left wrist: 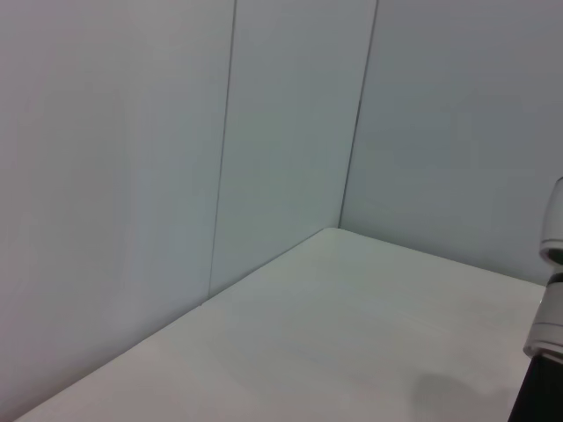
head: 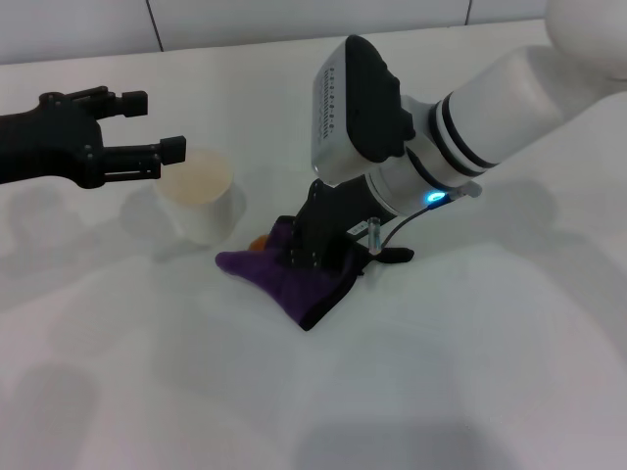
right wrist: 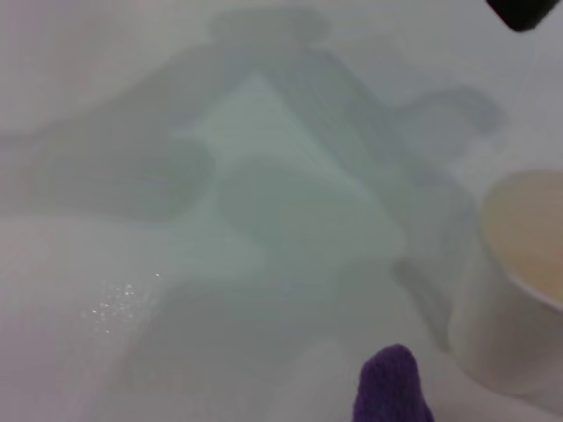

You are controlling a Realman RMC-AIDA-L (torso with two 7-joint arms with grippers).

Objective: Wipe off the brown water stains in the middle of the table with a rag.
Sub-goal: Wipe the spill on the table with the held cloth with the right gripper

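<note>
The dark purple rag (head: 284, 272) lies on the white table (head: 470, 372) near the middle. My right gripper (head: 315, 245) presses down on it, shut on the rag. A small orange-brown stain (head: 259, 241) peeks out at the rag's far left edge, next to the cup. A tip of the rag shows in the right wrist view (right wrist: 391, 387). My left gripper (head: 147, 125) is open and empty, held above the table at the left, just left of the cup.
A pale translucent cup (head: 197, 196) with a beige rim stands left of the rag; it also shows in the right wrist view (right wrist: 515, 290). The left wrist view shows the table's far corner (left wrist: 334, 230) and grey wall panels.
</note>
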